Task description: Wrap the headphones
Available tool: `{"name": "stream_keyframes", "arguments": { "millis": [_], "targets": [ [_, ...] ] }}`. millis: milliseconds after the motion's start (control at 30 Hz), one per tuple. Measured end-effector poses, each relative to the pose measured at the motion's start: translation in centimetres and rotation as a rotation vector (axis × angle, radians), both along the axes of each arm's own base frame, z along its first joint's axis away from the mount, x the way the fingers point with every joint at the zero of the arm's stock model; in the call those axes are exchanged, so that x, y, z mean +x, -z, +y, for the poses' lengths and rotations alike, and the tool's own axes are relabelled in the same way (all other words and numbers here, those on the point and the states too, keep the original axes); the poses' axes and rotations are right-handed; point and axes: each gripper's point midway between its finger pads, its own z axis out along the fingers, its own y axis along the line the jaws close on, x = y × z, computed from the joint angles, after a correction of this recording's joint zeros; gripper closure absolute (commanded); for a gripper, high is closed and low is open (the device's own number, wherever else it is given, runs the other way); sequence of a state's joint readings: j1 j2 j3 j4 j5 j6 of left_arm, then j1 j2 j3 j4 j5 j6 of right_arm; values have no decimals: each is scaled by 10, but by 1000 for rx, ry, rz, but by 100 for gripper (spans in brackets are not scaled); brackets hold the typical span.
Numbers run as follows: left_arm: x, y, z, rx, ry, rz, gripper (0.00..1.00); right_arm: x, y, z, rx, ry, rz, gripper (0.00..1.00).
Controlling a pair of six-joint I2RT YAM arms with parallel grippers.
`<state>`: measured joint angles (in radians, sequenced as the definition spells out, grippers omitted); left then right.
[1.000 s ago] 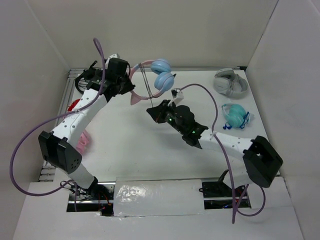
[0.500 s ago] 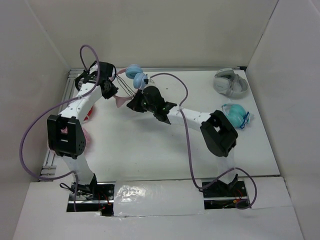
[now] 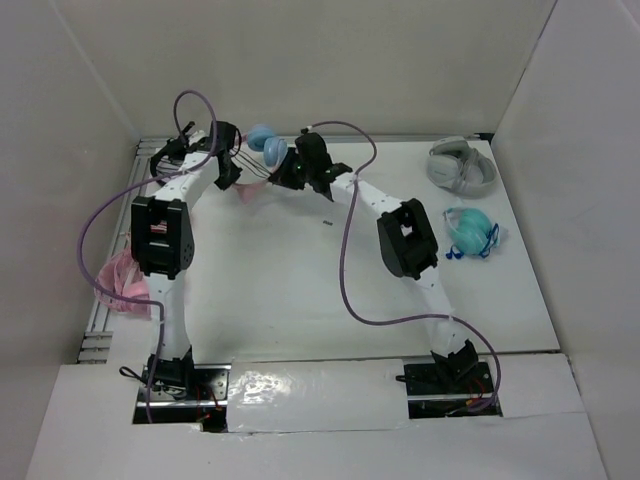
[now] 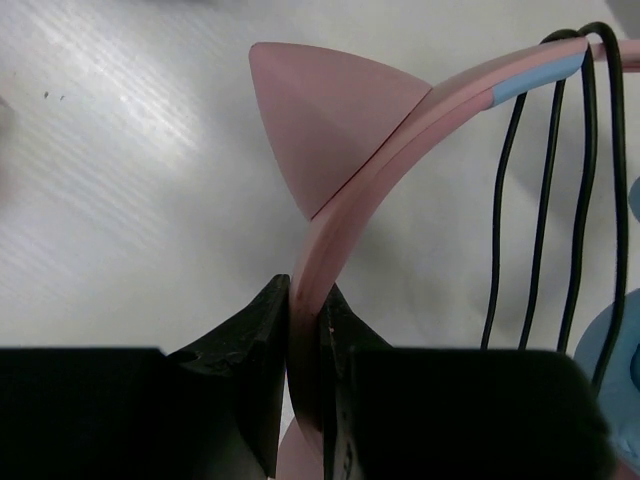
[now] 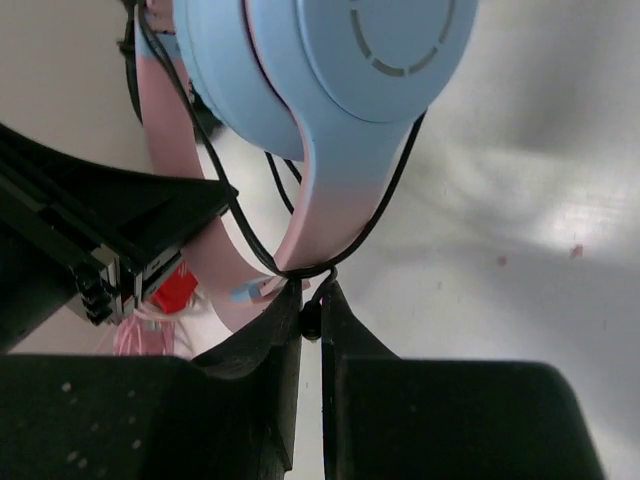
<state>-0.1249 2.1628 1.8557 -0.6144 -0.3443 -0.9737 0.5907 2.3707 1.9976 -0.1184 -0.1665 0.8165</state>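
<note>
The headphones (image 3: 265,143) are left of centre on the white surface (image 3: 300,290), held between the two grippers. The headband (image 4: 345,210) is a thin, smooth pink strip that turns light blue near one end, and it carries a solid matte triangular cat ear (image 4: 320,120). The ear cup (image 5: 340,70) is round, glossy light-blue plastic with a ring of short slots on its face. A thin black cable (image 4: 545,200) runs in several loose strands side by side over the blue part of the band.

The left gripper (image 4: 305,290) is closed on the headband just below the cat ear, its black fingers pressing the strip edge-on. The right gripper (image 5: 312,300) is pinched on the cable where it loops under the ear cup's stem.

From above, the arms' black wrists cover most of the band, and the blue cups, the cat ear and a few cable strands show between them. The second cup is cut off at the left wrist view's right edge.

Both arms stretch far from their bases. The left arm rises steeply and the right reaches diagonally across to the left, so the wrists nearly meet. Grey-white headphones (image 3: 460,165) and teal headphones (image 3: 468,230) lie close together at the right.
</note>
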Motion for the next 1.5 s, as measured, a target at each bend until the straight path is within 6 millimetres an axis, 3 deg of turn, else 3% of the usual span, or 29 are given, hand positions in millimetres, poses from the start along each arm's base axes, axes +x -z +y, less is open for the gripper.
{"name": "stream_keyframes", "arguments": {
  "millis": [200, 367, 433, 533, 633, 767, 833, 1033, 1100, 1133, 1233, 1500],
  "targets": [
    [37, 5, 5, -1, -39, -41, 100, 40, 13, 0, 24, 16, 8, 95],
    [41, 16, 1, -13, -32, -33, 100, 48, 27, -4, 57, 28, 54, 89],
    [41, 17, 2, -12, -32, -33, 82, 50, 36, -4, 67, 30, 76, 85],
    [40, 18, 1, -15, -7, -25, 74, 53, 49, -5, 75, 39, 94, 82],
    [39, 26, -3, -22, 15, -8, 58, 55, 63, -5, 81, 51, 121, 80],
    [39, 43, -9, -30, 47, 20, 57, 56, 78, -8, 98, 70, 163, 80],
    [38, 50, -10, -29, 56, 34, 51, 56, 81, -8, 102, 76, 176, 80],
    [36, 53, -10, -22, 71, 50, 46, 57, 82, -9, 101, 78, 177, 71],
    [35, 54, -11, -25, 74, 53, 45, 56, 84, -10, 97, 79, 183, 64],
    [35, 54, -11, -25, 74, 54, 33, 56, 85, -11, 94, 80, 185, 61],
    [34, 54, -11, -23, 82, 56, 1, 46, 80, -14, 93, 63, 193, 32],
    [26, 25, -10, -24, 84, 31, 1, 16, 32, -27, 16, 24, 128, 12]
  ]
}}
